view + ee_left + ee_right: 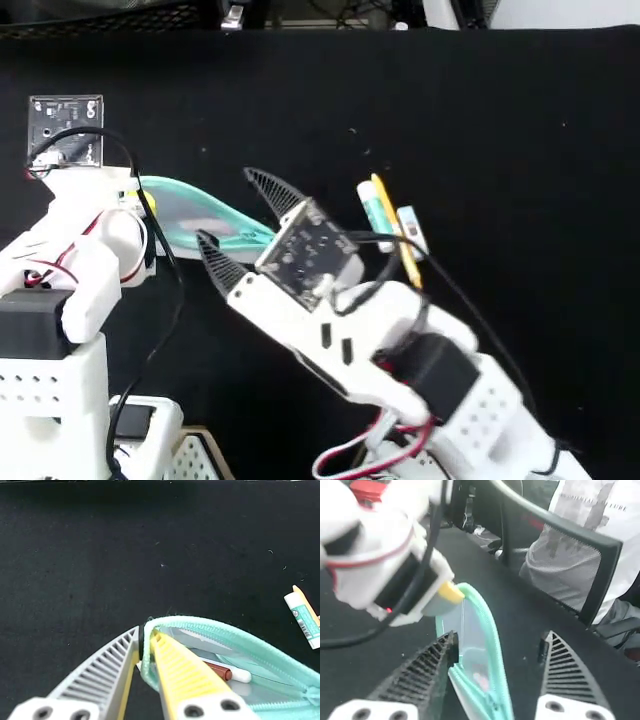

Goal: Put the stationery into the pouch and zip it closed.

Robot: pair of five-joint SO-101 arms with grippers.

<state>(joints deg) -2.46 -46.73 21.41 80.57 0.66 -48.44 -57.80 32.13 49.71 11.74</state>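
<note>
- While 1 marker (222, 671) already lies inside the pouch (205, 222), the task reads as partly done. 3 pieces wait on the black table (520, 120) and the zip is undone along all the rim that shows. Loading those 3 and zipping shut remain.
- Pouch: teal-edged with clear sides and a gaping mouth. It lies on the table between the 2 arms, with 1 end raised in the left gripper (145, 632).
- Right gripper (225, 208): black fingers spread wide, holding nothing. It hangs over the pouch's free end, and the rim sits in the gap close to 1 finger. Whether they touch cannot be told.
- Left gripper: 1 yellow and 1 grey finger pressed together on the pouch's end, pinching the rim beside the zip. By judgement this props the mouth open.
- Pencil (398, 235): yellow, flat on the table. It lies on the far side of the right gripper from the pouch, well apart from the mouth.
- Glue stick (376, 215): green and white, just beside the pencil on the pouch side.
- Small white piece (411, 232): just beside the pencil on its other side. Its kind is too small to tell.
</note>
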